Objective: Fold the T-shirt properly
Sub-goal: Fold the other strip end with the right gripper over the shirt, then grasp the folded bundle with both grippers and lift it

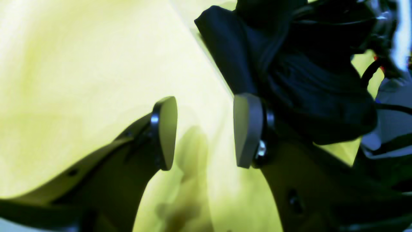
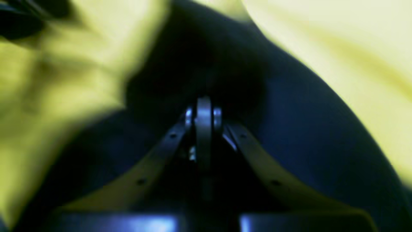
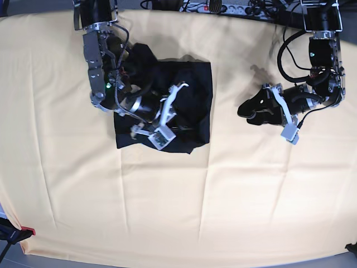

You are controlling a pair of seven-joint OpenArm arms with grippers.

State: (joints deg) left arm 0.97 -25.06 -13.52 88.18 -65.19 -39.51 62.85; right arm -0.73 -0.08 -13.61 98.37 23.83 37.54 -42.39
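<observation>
Mid-fold, by the look of it: T-shirt (image 3: 189,100) bunched into a rough black square on the pale yellow cloth (image 3: 178,212), nearer its far edge and left of centre, with the right gripper (image 3: 179,88) raised above the cloth, fingers pressed together and seemingly pinching a fold, though too blurred in the wrist view to be sure. Left gripper (image 1: 205,132) well apart toward the cloth's right edge, pads (image 1: 167,132) spread, nothing between them. Next, probably: lifting the pinched layer across to lie square, keeping it taut so nothing beneath bunches.
</observation>
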